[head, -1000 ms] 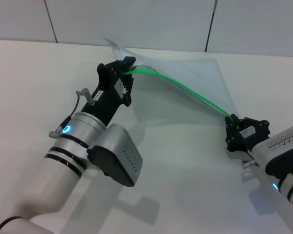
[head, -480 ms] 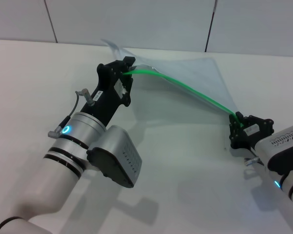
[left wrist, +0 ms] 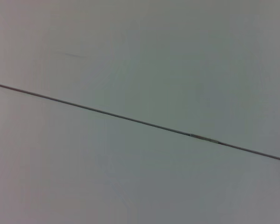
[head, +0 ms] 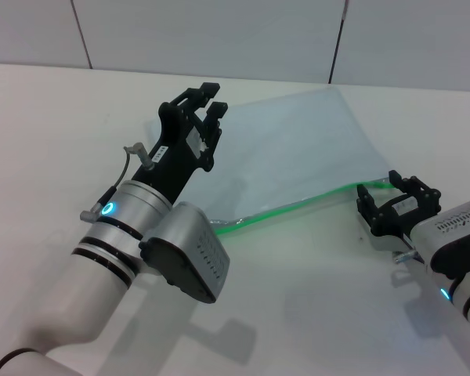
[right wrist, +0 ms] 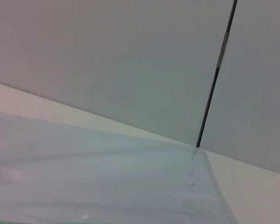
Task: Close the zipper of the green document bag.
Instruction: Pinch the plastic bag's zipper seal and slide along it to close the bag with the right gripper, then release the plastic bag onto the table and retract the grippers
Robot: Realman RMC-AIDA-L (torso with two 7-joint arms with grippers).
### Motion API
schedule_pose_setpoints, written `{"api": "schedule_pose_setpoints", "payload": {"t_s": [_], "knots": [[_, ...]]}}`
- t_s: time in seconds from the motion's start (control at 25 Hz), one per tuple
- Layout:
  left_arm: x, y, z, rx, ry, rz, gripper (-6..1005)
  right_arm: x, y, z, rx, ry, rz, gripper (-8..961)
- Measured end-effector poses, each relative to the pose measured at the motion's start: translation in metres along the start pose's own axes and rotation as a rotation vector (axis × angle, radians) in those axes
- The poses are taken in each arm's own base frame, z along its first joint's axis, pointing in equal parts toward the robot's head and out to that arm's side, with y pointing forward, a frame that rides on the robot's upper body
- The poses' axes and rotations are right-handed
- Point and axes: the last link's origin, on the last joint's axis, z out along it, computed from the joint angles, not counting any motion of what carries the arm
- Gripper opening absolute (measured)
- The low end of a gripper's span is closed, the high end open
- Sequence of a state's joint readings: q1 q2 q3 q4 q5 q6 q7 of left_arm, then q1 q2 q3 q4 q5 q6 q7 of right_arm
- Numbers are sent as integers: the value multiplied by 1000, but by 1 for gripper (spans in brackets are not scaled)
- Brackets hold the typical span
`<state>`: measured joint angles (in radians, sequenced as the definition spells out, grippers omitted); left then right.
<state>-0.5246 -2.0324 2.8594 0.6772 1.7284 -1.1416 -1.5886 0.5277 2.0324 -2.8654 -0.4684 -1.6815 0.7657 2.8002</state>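
The green document bag [head: 298,153] lies flat on the white table, a translucent pale blue-green pouch. Its zipper [head: 298,205] runs as a bright green strip along the near edge, slightly wavy, and I cannot make out the slider. My left gripper [head: 210,99] hovers open over the bag's far left corner with nothing between its fingers. My right gripper [head: 390,193] stands open at the zipper's right end, not clamped on it. The right wrist view shows the bag's surface [right wrist: 107,182] close up. Only wall fills the left wrist view.
The white table [head: 47,125] stretches to both sides of the bag. A panelled wall [head: 219,31] with dark seams rises behind it. My left arm's bulky forearm [head: 133,235] covers the near left part of the table.
Both grippers have opened and let go of the zipper. The bag, held up stretched between them before, has dropped flat onto the table.
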Motion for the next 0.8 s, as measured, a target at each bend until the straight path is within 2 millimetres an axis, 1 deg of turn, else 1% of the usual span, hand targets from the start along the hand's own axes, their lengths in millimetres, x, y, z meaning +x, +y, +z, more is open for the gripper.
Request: {"api": "schedule_pose_setpoints", "payload": {"t_s": [0.12,0.32,0.44,0.56,0.64,0.8], "knots": [[1,0,0,1,6,-16,294,0,-1,0,4,1,2,452],[2,0,0,1,20,-32,361,-1,-2,1,14,-4,7,560],[2,-1,0,7,22,-37,429,-3,-4,1,22,-17,10,697],[3,-3,0,20,23,-57,511,-4,-6,0,34,-27,15,713],[2,-3,0,23,23,-60,537,-4,-7,0,42,-29,21,724],[2,-3,0,23,22,-60,590,-5,-9,1,55,-31,31,793]]}}
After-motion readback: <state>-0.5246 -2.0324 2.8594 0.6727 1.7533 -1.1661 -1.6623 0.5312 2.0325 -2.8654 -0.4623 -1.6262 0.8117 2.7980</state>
